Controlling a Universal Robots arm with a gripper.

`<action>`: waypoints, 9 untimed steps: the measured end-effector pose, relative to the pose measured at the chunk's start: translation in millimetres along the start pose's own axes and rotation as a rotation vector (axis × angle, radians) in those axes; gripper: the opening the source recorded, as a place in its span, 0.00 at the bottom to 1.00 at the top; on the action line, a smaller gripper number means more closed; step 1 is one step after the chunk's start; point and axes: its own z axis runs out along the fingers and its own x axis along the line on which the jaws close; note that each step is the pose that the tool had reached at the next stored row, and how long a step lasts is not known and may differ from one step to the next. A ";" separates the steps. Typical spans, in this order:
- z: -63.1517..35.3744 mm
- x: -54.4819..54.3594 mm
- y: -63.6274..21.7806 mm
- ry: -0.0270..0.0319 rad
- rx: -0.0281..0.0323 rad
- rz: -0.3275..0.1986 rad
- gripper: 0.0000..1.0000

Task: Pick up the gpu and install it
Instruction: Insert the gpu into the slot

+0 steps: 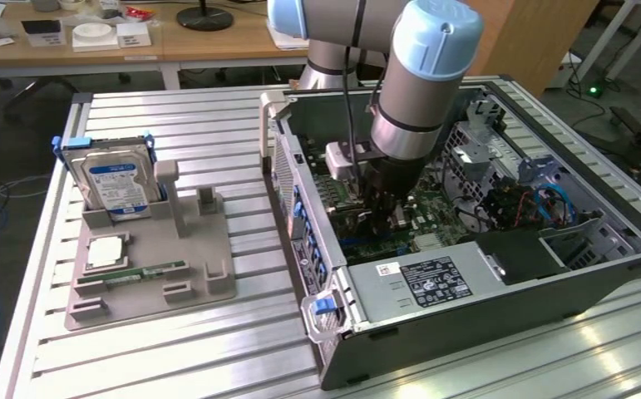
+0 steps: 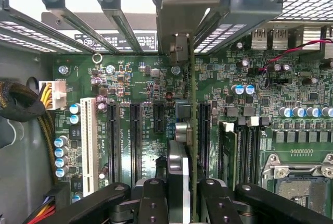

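Wrist view: fingers (image 2: 184, 195) clamped on gpu (image 2: 193, 130), held edge-on over mobo (image 2: 135, 88) slots.

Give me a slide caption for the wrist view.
Gripper holds the gpu edge-on above the motherboard slots.

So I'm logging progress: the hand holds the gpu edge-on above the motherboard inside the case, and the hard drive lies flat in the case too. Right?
Not quite. The exterior view shows the hard drive standing upright in the grey holder outside the case. The hand does hold the gpu edge-on above the motherboard.
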 end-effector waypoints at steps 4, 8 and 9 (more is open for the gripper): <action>0.4 0.0 0.0 0.0002 -0.0001 0.000 0.28; 0.5 0.0 0.0 0.0001 -0.0001 0.000 0.28; 0.5 0.0 0.0 0.0000 0.0000 0.000 0.28</action>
